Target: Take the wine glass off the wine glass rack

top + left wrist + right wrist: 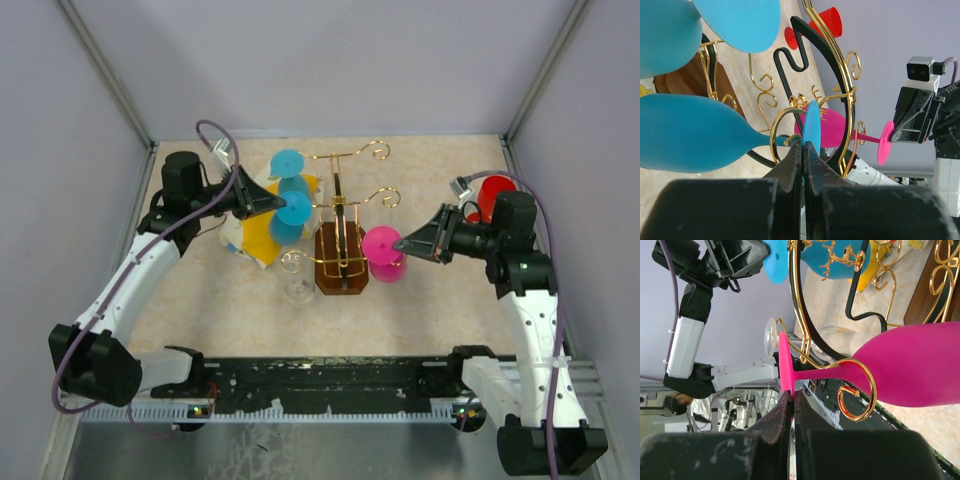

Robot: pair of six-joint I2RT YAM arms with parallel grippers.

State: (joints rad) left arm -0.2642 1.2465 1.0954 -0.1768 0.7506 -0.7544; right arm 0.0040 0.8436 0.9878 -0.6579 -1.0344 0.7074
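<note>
The wine glass rack (340, 215) is gold wire on a dark wood base (341, 262). Two blue wine glasses (293, 208) hang on its left arms and a pink wine glass (383, 245) on its right arm. My left gripper (275, 200) is shut on the thin foot (812, 125) of the nearer blue glass, whose bowl (690, 132) lies to the left. My right gripper (402, 243) is shut on the pink glass's foot (785, 360). The pink stem rests in a gold scroll (860, 390), and the bowl (920, 365) lies to the right.
A clear glass (296, 275) hangs on the rack left of the base. A red glass (493, 190) stands at the back right behind my right arm. A yellow-and-white cloth (262, 235) lies under the blue glasses. Walls close in the left, right and back.
</note>
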